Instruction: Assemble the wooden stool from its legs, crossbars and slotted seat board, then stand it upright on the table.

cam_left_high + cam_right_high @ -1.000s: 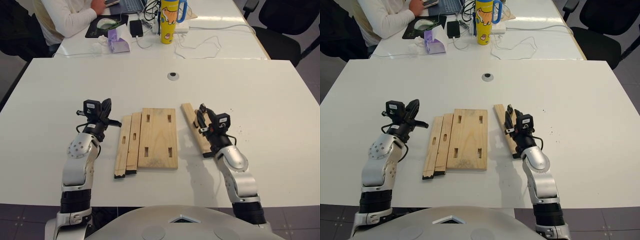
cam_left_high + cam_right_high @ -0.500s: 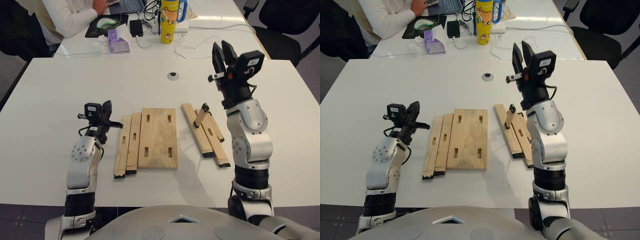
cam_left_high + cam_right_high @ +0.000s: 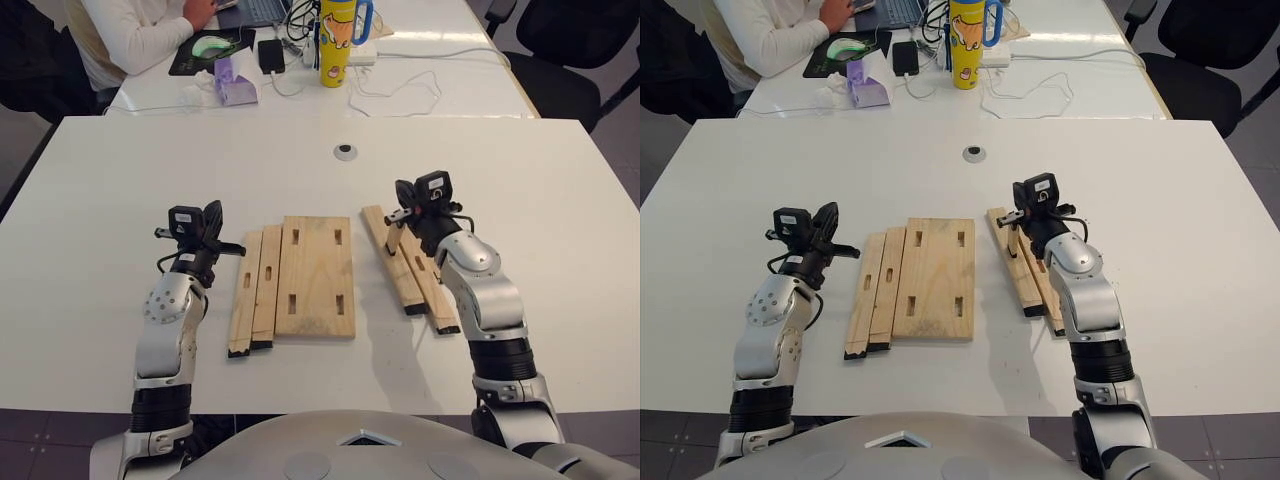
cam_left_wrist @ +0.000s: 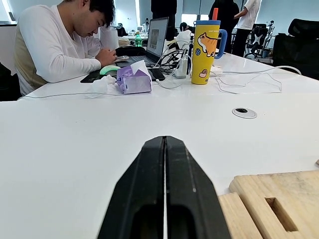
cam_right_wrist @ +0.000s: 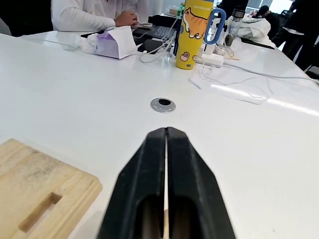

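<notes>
So the slotted seat board [image 3: 315,275] is lying flat mid-table [image 3: 120,180]. One pair of slats [image 3: 255,288] sits snug against its left edge and a second pair [image 3: 415,275] lies a bit off to its right. A short piece [image 3: 394,238] stands upright on that right pair, and the right gripper [image 5: 166,133] is just beside it, fingers pressed together with nothing in them. The left gripper [image 4: 165,142] is also closed up tight, low by the left slats.

Slotted seat board [image 3: 315,275] flat between legs [image 3: 252,290]
</notes>
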